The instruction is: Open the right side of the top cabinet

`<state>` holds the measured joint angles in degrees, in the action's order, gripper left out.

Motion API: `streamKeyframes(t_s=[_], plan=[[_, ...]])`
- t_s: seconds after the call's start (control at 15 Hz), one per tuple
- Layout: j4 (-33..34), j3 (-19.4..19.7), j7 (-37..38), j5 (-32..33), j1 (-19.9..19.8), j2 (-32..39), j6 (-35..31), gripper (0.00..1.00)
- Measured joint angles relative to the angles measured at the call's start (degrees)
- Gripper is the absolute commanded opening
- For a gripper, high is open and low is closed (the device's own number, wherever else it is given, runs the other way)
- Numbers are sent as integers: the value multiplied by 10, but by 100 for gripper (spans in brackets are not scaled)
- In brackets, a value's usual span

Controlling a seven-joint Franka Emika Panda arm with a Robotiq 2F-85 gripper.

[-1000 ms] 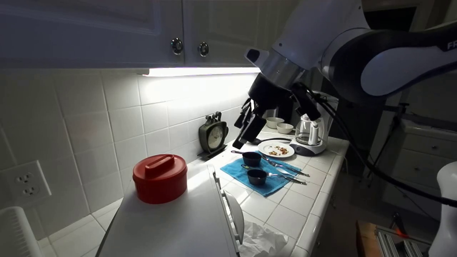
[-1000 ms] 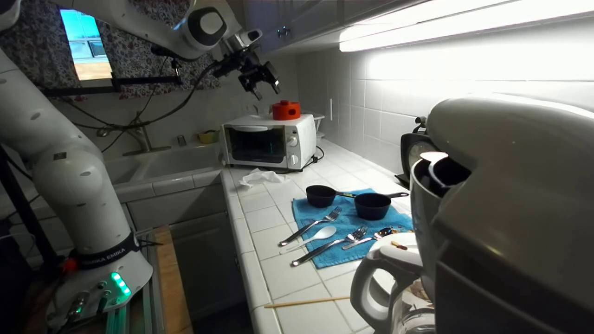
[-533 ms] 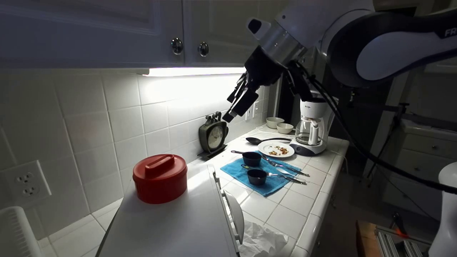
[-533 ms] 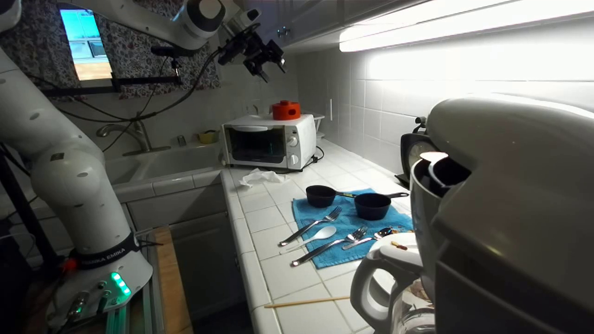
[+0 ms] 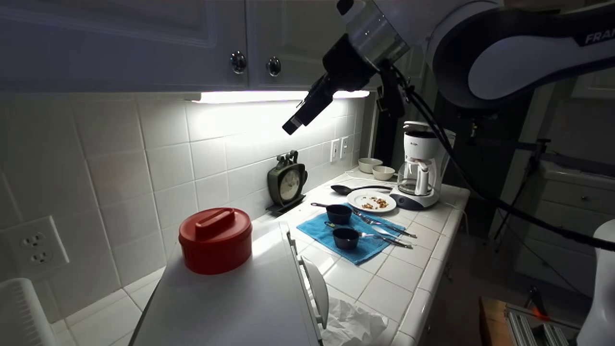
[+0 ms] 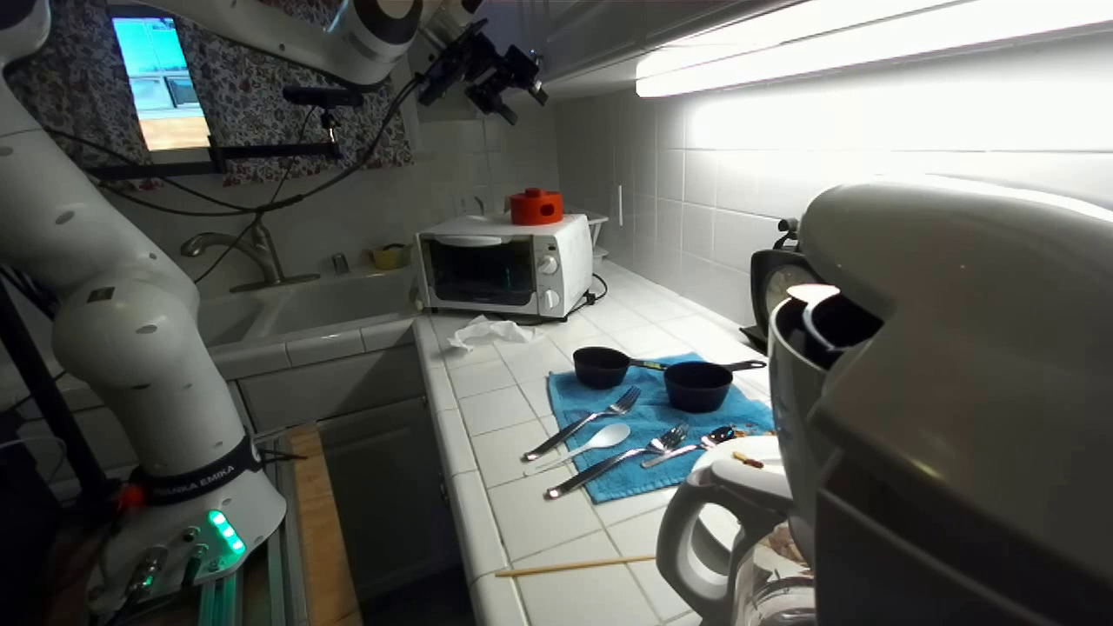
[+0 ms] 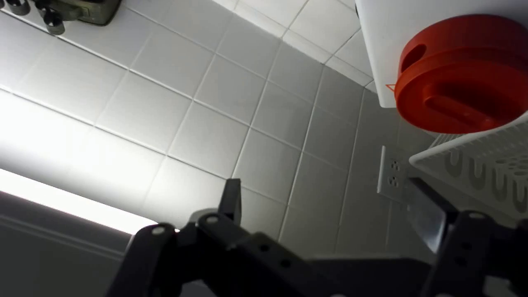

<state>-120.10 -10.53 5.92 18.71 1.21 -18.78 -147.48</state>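
Observation:
The white top cabinet (image 5: 120, 43) spans the upper part of an exterior view, with both panelled doors closed. Its right side (image 5: 302, 33) is the door whose small round silver knob (image 5: 273, 66) sits at the lower left corner. My gripper (image 5: 292, 126) hangs lower than that knob and to its right in this view, pointing down and left, apart from the door. Seen in another exterior view, the gripper (image 6: 525, 104) is near the cabinet's lower edge and covers most of the knobs. In the wrist view the gripper (image 7: 326, 194) is wide open, with only tiled wall behind the gap.
A lit lamp strip (image 5: 259, 97) runs under the cabinet. Below are a toaster oven (image 6: 500, 265) bearing a red lidded container (image 5: 215, 240), a kitchen scale (image 5: 287, 182), a blue towel (image 5: 355, 235) with black cups and cutlery, a plate (image 5: 358, 199) and a coffee maker (image 5: 420, 149).
My gripper has risen and come closer to the knobs, moving up and left in an exterior view. Its jaws have stayed open, and the cabinet doors have not moved.

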Motion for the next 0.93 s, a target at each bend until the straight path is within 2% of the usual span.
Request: streamKeyframes(t_s=[0.47, 0.73, 0.93], plan=[[6, -42, 105, 52, -35, -2, -75, 100], [6, -71, 171, 95, -64, -11, -95, 100], [6, -84, 192, 111, -80, -15, -103, 100]])
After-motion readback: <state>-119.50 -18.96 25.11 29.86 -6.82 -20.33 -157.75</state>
